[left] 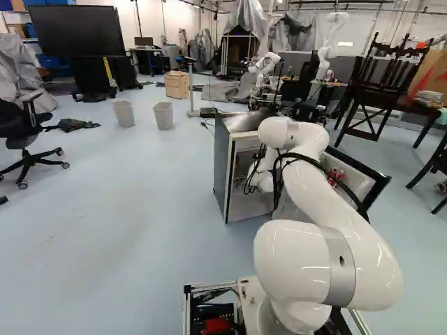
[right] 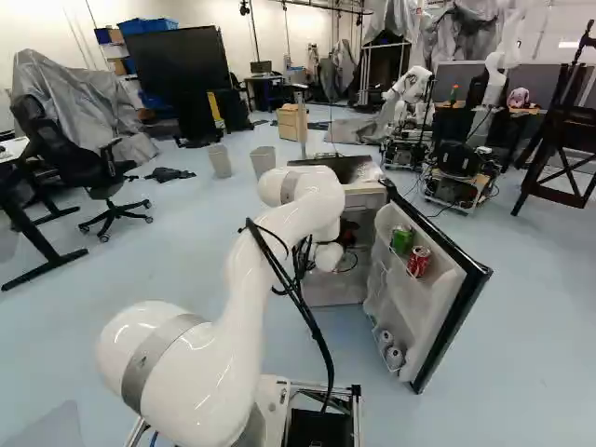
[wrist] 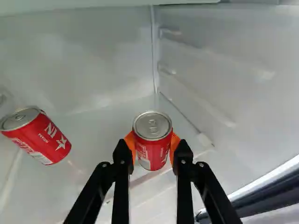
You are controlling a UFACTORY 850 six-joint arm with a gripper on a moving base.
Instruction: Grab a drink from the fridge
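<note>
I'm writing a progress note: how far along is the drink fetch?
The fridge door is already open. In hand: a red can, clasped between the gripper's orange pads, inside the fridge. Left: bringing it out. Whether it is off the surface beneath, I cannot tell.

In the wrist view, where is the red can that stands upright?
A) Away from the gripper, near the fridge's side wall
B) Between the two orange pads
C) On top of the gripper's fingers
B: the upright red can sits between the orange pads, one touching each side.
</note>
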